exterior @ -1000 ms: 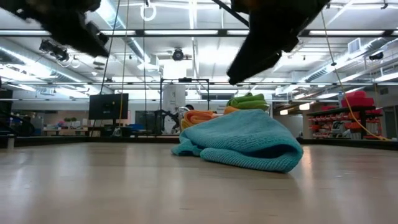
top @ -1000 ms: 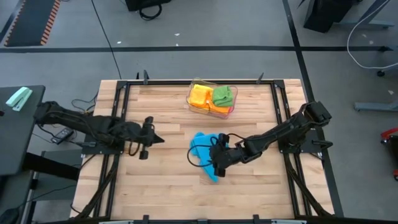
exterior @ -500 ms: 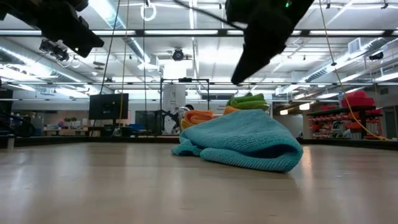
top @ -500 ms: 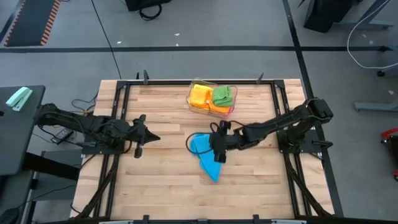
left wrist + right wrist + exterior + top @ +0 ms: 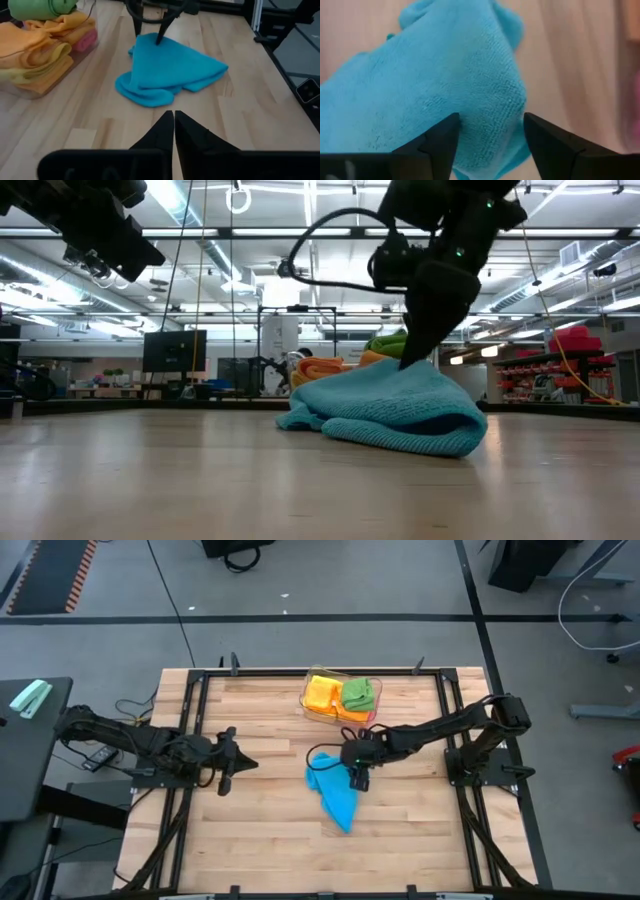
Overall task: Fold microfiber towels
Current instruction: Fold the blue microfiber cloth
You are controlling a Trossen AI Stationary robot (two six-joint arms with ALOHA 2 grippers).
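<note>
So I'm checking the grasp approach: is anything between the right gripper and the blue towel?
Nothing visible. The right gripper hangs open directly over the blue towel, a fold showing between its fingers.

Loose towel (image 5: 335,792) mid-table, before the tray (image 5: 340,700) of towels.

Bare table (image 5: 260,830) surrounds the blue towel (image 5: 335,795).

light: bright, even, ceiling strips | shadows: soft | blur: right wrist background
</note>
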